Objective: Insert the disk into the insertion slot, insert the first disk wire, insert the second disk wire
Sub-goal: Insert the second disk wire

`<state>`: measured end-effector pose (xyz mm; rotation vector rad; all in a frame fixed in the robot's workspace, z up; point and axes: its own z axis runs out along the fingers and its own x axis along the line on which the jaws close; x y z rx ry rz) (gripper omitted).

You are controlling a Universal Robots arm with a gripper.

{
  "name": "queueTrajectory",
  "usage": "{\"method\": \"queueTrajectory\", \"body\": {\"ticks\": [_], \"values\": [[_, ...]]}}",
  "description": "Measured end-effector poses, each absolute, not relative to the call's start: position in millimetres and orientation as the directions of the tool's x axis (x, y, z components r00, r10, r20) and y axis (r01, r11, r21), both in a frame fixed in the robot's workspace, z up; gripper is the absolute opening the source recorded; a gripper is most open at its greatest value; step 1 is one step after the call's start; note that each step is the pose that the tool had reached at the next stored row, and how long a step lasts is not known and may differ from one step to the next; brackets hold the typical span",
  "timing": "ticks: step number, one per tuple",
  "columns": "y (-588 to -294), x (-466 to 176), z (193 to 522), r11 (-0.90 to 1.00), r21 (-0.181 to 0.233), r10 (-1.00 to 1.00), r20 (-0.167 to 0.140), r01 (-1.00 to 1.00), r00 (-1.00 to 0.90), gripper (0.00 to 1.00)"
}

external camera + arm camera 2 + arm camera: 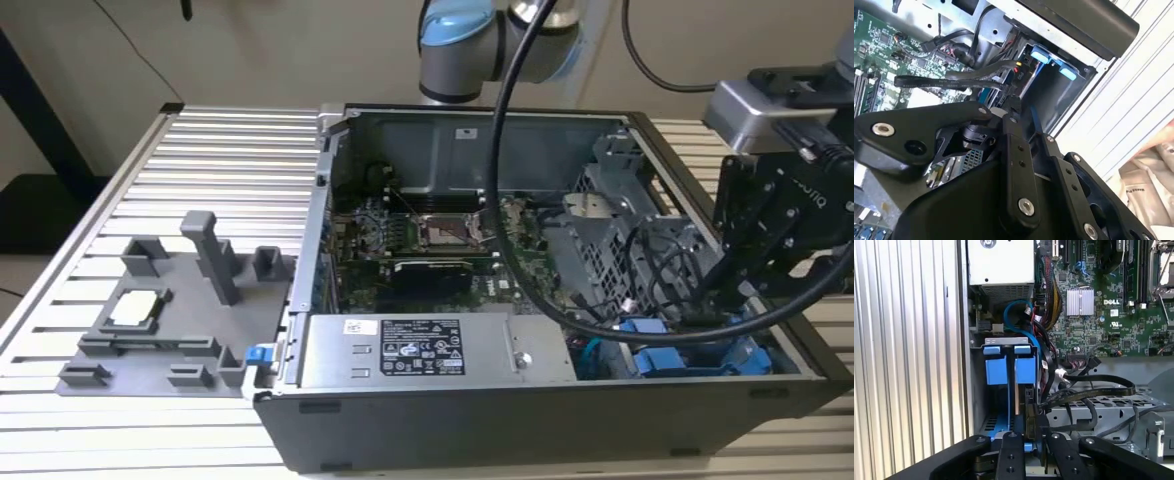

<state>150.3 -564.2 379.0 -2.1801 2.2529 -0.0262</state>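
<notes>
Tool (1035, 440) was pinched on a stiff black wire plug beside the disk (1024, 371), which sat seated in the insertion slot (999, 342); plug looked small, fragile, best held by its sides.

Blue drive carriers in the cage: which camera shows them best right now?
The first wrist view: both blue carriers face the camera, unobstructed. The second wrist view catches their blue tabs; the exterior view shows them partly behind cables.
</notes>
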Motion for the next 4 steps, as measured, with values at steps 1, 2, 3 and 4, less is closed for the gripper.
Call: {"method": "queueTrajectory", "body": {"ticks": [1,2,3,4], "values": [[-564.2,150.3,379.1,0.033,-0.016,-0.999,0.007,-0.999,-0.033,0.25],[-564.2,150.3,379.2,0.033,-0.017,-0.999,0.007,-0.999,-0.033,0.25],[-564.2,150.3,379.2,0.033,-0.016,-0.999,0.007,-0.999,-0.033,0.25],[-564.2,150.3,379.2,0.033,-0.017,-0.999,0.007,-0.999,-0.033,0.25]]}}
